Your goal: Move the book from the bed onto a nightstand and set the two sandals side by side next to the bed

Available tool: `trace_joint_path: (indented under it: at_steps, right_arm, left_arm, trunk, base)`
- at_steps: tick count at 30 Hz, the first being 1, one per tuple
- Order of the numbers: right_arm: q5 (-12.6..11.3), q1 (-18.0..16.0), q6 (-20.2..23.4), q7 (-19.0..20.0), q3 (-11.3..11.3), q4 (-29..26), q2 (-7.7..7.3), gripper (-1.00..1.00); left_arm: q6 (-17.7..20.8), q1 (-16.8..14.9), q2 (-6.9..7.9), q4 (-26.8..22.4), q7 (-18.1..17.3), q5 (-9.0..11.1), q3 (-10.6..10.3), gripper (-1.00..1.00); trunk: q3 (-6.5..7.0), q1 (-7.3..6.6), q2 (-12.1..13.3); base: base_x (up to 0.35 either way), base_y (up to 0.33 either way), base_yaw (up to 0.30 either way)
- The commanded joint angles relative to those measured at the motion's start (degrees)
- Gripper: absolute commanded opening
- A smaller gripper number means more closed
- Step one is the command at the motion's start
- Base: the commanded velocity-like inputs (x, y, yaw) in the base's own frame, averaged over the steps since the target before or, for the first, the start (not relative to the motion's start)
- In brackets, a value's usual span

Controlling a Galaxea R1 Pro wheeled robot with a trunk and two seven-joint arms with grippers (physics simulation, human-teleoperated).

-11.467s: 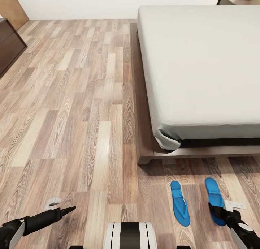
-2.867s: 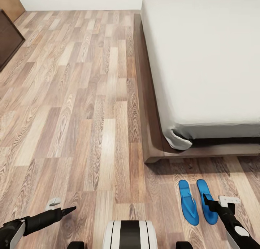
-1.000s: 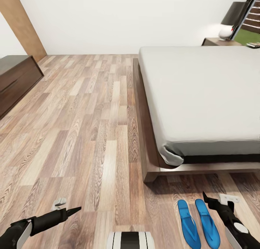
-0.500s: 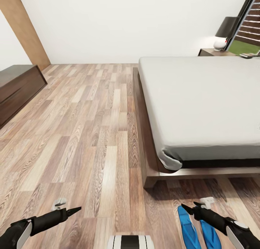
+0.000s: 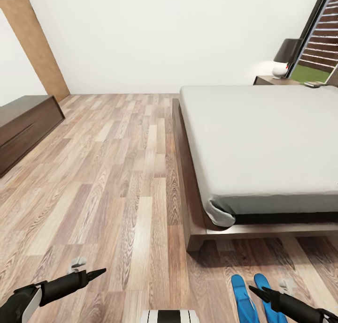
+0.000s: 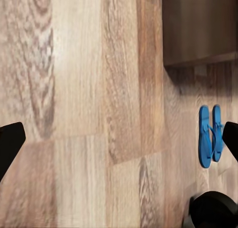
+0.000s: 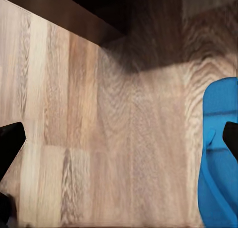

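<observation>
Two bright blue sandals (image 5: 243, 297) (image 5: 264, 285) lie side by side on the plank floor just off the foot of the bed (image 5: 263, 140); the left wrist view shows them too (image 6: 204, 136). My right gripper (image 5: 271, 289) hovers open over the pair, and one sandal (image 7: 218, 158) sits by its finger. My left gripper (image 5: 90, 267) hangs open over bare floor at the lower left. A nightstand (image 5: 274, 80) stands at the bed's far corner. A small dark flat thing (image 5: 311, 84) lies beside it, too small to identify. The mattress is bare.
A long low dark-wood cabinet (image 5: 23, 123) lines the left wall beside a tall wooden panel (image 5: 40, 46). On the nightstand stands a dark-shaded lamp (image 5: 286, 56), with a window (image 5: 324, 37) behind it. Wide plank floor (image 5: 117, 173) stretches left of the bed.
The head camera has tilted up, bringing the wall, nightstand and window into view. My right gripper has let go of the right sandal and sunk toward the picture's lower edge. The sandals lie closer together.
</observation>
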Motion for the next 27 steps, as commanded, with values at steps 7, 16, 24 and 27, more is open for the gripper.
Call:
trace_joint_path:
  at_steps: [7, 16, 24, 27]
  right_arm:
    - [-1.7, 0.0, -1.6, 0.3, -0.1, 4.4, -0.09, 1.0]
    - [-1.7, 0.0, -8.9, 0.1, -0.1, 9.7, 0.06, 1.0]
    - [-2.0, 0.0, -10.4, 0.1, -0.1, 12.7, 0.13, 1.0]
    - [-2.0, 0.0, -10.5, 0.1, -0.1, 13.0, 0.2, 1.0]
  left_arm:
    - [-0.9, 0.0, -2.73, 3.5, -0.1, 0.2, 0.1, 1.0]
    - [-7.7, 0.0, -4.81, 8.2, 0.0, 0.1, 0.1, 1.0]
    - [-11.3, 0.0, -5.03, 9.8, 0.0, 0.1, 0.1, 1.0]
    - [-11.5, 0.0, -5.04, 9.9, 0.0, 0.1, 0.1, 1.0]
  trunk:
    - [1.52, -0.19, 0.1]
    - [3.51, -0.42, 0.2]
    - [5.28, -0.63, 0.3]
    - [5.95, -0.71, 0.3]
  base:
    - [0.0, 0.0, 0.0]
    - [0.0, 0.0, 0.0]
    - [0.0, 0.0, 0.0]
    - [0.0, 0.0, 0.0]
